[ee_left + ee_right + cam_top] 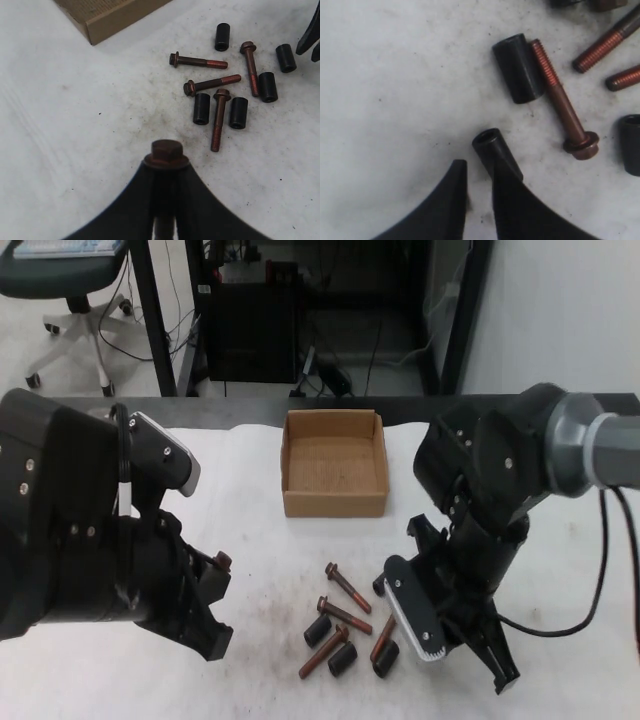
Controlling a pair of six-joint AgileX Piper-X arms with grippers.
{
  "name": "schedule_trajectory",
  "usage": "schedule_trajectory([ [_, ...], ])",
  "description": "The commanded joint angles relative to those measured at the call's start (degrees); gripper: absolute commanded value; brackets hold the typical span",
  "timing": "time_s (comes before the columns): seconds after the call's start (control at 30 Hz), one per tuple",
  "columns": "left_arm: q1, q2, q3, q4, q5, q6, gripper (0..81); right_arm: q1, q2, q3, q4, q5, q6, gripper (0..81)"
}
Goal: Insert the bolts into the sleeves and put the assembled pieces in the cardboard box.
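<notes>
Your left gripper is clamped on a bolt. Your right gripper is barely parted and empty; widen it to straddle the sleeve at its fingertip.

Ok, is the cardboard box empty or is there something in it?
Empty. The high view looks down into the cardboard box: the floor that shows is bare cardboard, with nothing lying on it.

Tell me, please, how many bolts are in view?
5. Four bolts lie loose on the bench; a fifth bolt is clamped in the left gripper. More may be hidden.
</notes>
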Motion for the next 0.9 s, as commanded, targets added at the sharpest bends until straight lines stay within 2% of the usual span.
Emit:
schedule_trajectory([
  [0.0,-0.2,-0.8,-0.1,-0.4,-0.3,0.3,0.3,0.5,0.9,-0.3,-1.8,2.0,-0.6,18.4],
  [0.6,-0.2,-0.8,-0.1,-0.4,-0.3,0.3,0.3,-0.2,0.9,1.0,-2.2,1.4,-0.6,18.4],
  [0.87,-0.2,-0.8,-0.1,-0.4,-0.3,0.3,0.3,-0.2,0.9,3.8,-7.2,1.8,-0.6,18.4],
])
